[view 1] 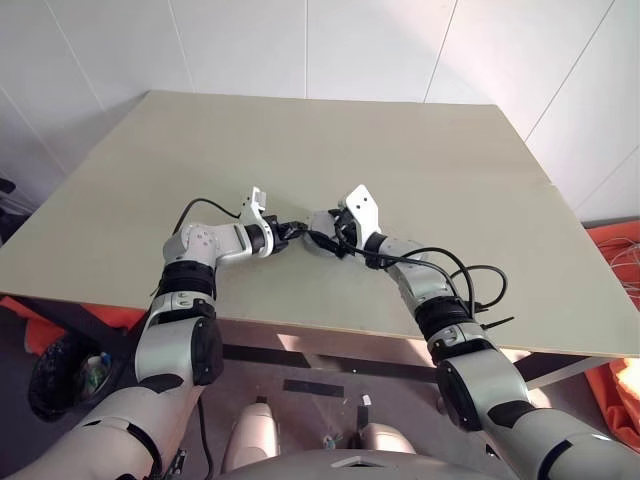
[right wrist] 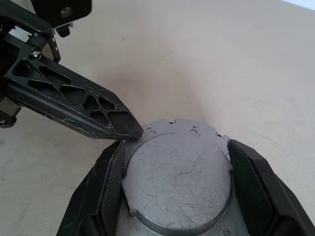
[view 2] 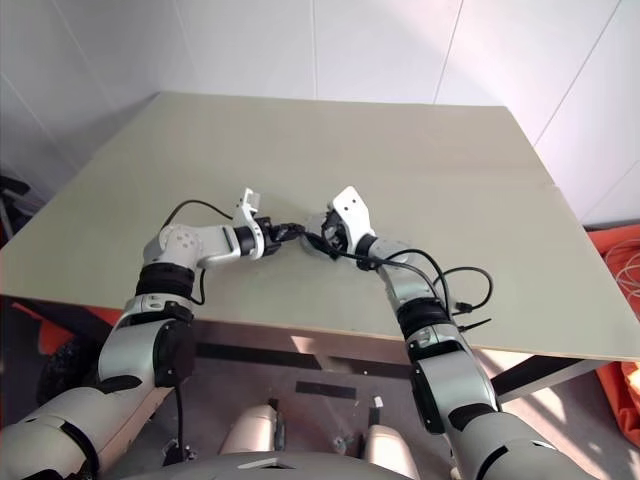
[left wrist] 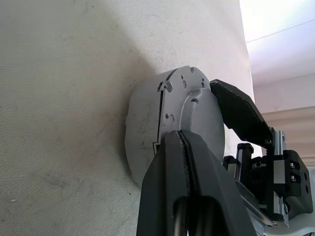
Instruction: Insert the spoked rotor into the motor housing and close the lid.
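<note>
A round grey metal motor housing (right wrist: 177, 187) rests on the table with a flat, scratched lid (right wrist: 172, 167) covering its top. My right gripper (right wrist: 177, 147) is shut on it, one black finger on each side of its rim. My left gripper (right wrist: 132, 131) is shut with nothing between its fingers, and its tip touches the housing's rim. In the left wrist view the housing (left wrist: 147, 128) stands just past my left gripper (left wrist: 183, 140), with a right finger (left wrist: 241, 113) behind it. In the left eye view both grippers meet mid-table at the housing (view 1: 318, 243). The spoked rotor is hidden.
The beige table (view 1: 400, 140) spreads wide around the grippers, its near edge close below my arms. A black cable (view 1: 480, 275) loops off my right forearm. A dark bin (view 1: 60, 375) sits on the floor at the left, orange material (view 1: 615, 250) at the right.
</note>
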Controlling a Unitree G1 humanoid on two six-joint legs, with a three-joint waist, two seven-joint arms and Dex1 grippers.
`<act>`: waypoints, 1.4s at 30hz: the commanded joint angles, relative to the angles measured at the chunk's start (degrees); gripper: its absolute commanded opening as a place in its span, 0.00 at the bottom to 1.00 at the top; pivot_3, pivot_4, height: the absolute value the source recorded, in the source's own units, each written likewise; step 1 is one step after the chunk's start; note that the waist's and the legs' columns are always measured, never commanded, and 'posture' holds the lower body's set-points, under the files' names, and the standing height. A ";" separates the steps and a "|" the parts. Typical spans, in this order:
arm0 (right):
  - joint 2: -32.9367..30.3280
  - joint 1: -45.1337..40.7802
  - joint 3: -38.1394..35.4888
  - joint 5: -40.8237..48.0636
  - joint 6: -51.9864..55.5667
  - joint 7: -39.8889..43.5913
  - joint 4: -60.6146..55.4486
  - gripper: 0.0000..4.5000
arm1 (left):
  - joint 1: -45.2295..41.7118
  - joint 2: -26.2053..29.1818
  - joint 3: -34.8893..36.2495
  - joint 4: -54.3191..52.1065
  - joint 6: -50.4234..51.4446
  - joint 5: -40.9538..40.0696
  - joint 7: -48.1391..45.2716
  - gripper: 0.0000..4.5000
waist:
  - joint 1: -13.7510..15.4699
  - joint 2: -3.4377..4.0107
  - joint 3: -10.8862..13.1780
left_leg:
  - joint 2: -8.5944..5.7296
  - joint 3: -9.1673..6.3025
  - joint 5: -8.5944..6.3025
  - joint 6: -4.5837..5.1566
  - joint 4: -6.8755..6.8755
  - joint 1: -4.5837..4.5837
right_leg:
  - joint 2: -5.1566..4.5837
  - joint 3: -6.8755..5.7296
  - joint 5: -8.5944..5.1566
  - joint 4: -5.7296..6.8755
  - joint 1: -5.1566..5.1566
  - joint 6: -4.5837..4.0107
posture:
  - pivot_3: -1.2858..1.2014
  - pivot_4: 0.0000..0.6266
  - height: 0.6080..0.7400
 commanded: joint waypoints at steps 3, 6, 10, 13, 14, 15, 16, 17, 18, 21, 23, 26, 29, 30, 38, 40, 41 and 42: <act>-0.66 0.53 -0.36 1.38 1.54 1.28 -3.29 0.71 | -0.34 0.62 0.71 -0.01 1.02 -0.38 0.84 0.01 | 0.00 -0.01 0.01 | -0.01 0.00 -0.01 -0.02 -0.02 0.00 | 0.00 0.00 0.00 -0.04 0.00 0.01 | 0.52 0.00 1.00; -0.85 1.21 -0.39 2.88 2.41 4.09 -5.10 0.71 | -0.38 0.76 1.00 -0.20 1.65 -0.60 0.90 0.01 | 0.02 -0.02 0.01 | -0.03 0.00 0.00 -0.01 -0.14 0.00 | 0.00 -0.02 0.02 -0.19 0.04 0.03 | 0.52 0.00 1.00; -0.96 1.66 -0.12 2.79 2.36 4.03 -6.22 0.93 | -0.04 0.70 0.95 -0.80 2.78 -0.96 0.79 0.00 | -0.03 -0.03 0.01 | -0.08 -0.02 -0.03 0.19 -0.35 0.04 | -0.01 -0.08 0.10 -0.60 0.24 0.17 | 0.52 0.00 1.00; -0.90 1.66 -0.12 2.39 1.76 3.36 -6.32 0.99 | 0.26 0.69 0.76 -1.51 4.06 -1.57 0.21 0.00 | -0.02 -0.04 0.02 | -0.10 -0.02 -0.06 0.24 -0.40 0.06 | -0.01 -0.13 0.12 -0.60 0.25 0.20 | 0.52 0.00 1.00; -0.87 1.58 -0.17 2.42 1.58 3.30 -6.22 0.99 | 0.32 0.70 0.69 -1.78 4.55 -1.82 -0.05 0.00 | -0.02 -0.04 0.02 | -0.10 -0.03 -0.06 0.23 -0.42 0.06 | -0.01 -0.14 0.12 -0.60 0.25 0.20 | 0.52 0.00 1.00; -0.88 1.47 -0.21 2.46 1.55 3.26 -6.12 0.99 | 0.37 0.73 0.57 -2.07 5.04 -2.04 -0.39 0.00 | -0.03 -0.04 0.02 | -0.10 -0.03 -0.06 0.20 -0.44 0.07 | -0.01 -0.15 0.12 -0.60 0.25 0.20 | 0.52 0.00 1.00; -0.90 1.39 -0.24 2.49 1.54 3.22 -6.07 0.99 | 0.39 0.73 0.55 -2.28 5.37 -2.19 -0.53 0.00 | -0.04 -0.05 0.02 | -0.11 -0.03 -0.07 0.16 -0.45 0.07 | -0.01 -0.15 0.12 -0.61 0.25 0.20 | 0.52 0.00 1.00; -0.92 1.32 -0.26 2.52 1.53 3.15 -6.03 0.99 | 0.42 0.71 0.59 -2.50 5.89 -2.47 -0.79 0.00 | -0.04 -0.05 0.03 | -0.10 -0.03 -0.07 0.10 -0.45 0.07 | -0.01 -0.15 0.12 -0.61 0.25 0.20 | 0.52 0.00 1.00; -0.97 1.31 -0.27 2.54 1.52 3.12 -6.07 0.99 | 0.52 0.65 0.53 -2.88 6.51 -2.76 -1.12 0.00 | -0.05 -0.05 0.03 | -0.10 -0.04 -0.07 0.05 -0.46 0.08 | -0.01 -0.15 0.12 -0.61 0.25 0.20 | 0.52 0.00 1.00; -0.99 1.31 -0.36 2.75 1.43 3.18 -6.21 0.99 | 0.88 0.21 0.32 -3.69 7.49 -2.91 -1.20 0.00 | -0.09 -0.08 0.04 | -0.10 -0.04 -0.04 -0.09 -0.47 0.11 | -0.01 -0.14 0.12 -0.61 0.25 0.21 | 0.52 0.00 1.00; -0.94 1.32 -0.49 3.00 1.40 3.29 -6.40 0.99 | 0.87 0.03 0.54 -3.48 7.38 -2.71 -0.80 0.00 | -0.08 -0.09 0.05 | -0.09 -0.05 -0.02 -0.14 -0.48 0.13 | 0.00 -0.15 0.13 -0.59 0.26 0.21 | 0.52 0.00 1.00; -0.89 1.42 -0.91 3.64 1.58 3.54 -7.03 0.99 | 0.82 -0.04 0.70 -3.23 7.20 -2.53 -0.45 0.00 | -0.08 -0.09 0.05 | -0.10 -0.06 0.00 -0.14 -0.47 0.13 | -0.01 -0.14 0.14 -0.59 0.27 0.23 | 0.52 0.00 1.00; -0.98 1.41 -1.87 5.06 2.74 4.06 -8.50 0.99 | 0.80 -0.02 0.76 -3.11 7.05 -2.37 -0.25 0.00 | -0.06 -0.10 0.06 | -0.10 -0.05 0.03 -0.09 -0.48 0.13 | -0.01 -0.14 0.14 -0.59 0.27 0.23 | 0.52 0.00 1.00; -1.04 1.41 -2.09 5.37 3.11 4.19 -8.93 0.99 | 0.79 -0.01 0.78 -3.06 7.00 -2.34 -0.22 0.00 | -0.06 -0.11 0.06 | -0.10 -0.05 0.06 -0.05 -0.48 0.13 | -0.01 -0.14 0.14 -0.59 0.27 0.23 | 0.52 0.00 1.00; -3.47 1.40 -3.38 11.75 13.45 7.89 -22.62 0.99 | 0.92 -0.29 0.70 -2.87 6.55 -2.00 0.01 0.00 | 0.05 -0.14 0.08 | -0.11 -0.07 0.05 -0.04 -0.48 0.20 | 0.00 -0.14 0.15 -0.60 0.35 0.26 | 0.52 0.00 1.00; -3.94 0.70 -4.64 13.36 16.50 6.94 -24.81 0.99 | 0.94 -0.35 0.74 -2.94 6.59 -2.00 0.11 0.00 | 0.08 -0.14 0.08 | -0.11 -0.07 0.03 -0.08 -0.48 0.22 | 0.00 -0.14 0.16 -0.60 0.37 0.27 | 0.52 0.00 1.00; -4.31 0.05 -5.56 13.88 18.38 5.72 -25.55 0.99 | 0.98 -0.40 0.75 -3.03 6.63 -2.01 0.16 0.00 | 0.09 -0.14 0.08 | -0.11 -0.08 0.03 -0.09 -0.48 0.23 | 0.00 -0.14 0.16 -0.60 0.38 0.28 | 0.52 0.00 1.00; -4.57 -0.35 -6.15 14.17 19.74 4.84 -26.08 0.99 | 1.01 -0.42 0.76 -3.09 6.66 -2.02 0.19 0.00 | 0.09 -0.14 0.08 | -0.12 -0.07 0.02 -0.11 -0.48 0.23 | 0.00 -0.14 0.16 -0.60 0.38 0.28 | 0.52 0.00 1.00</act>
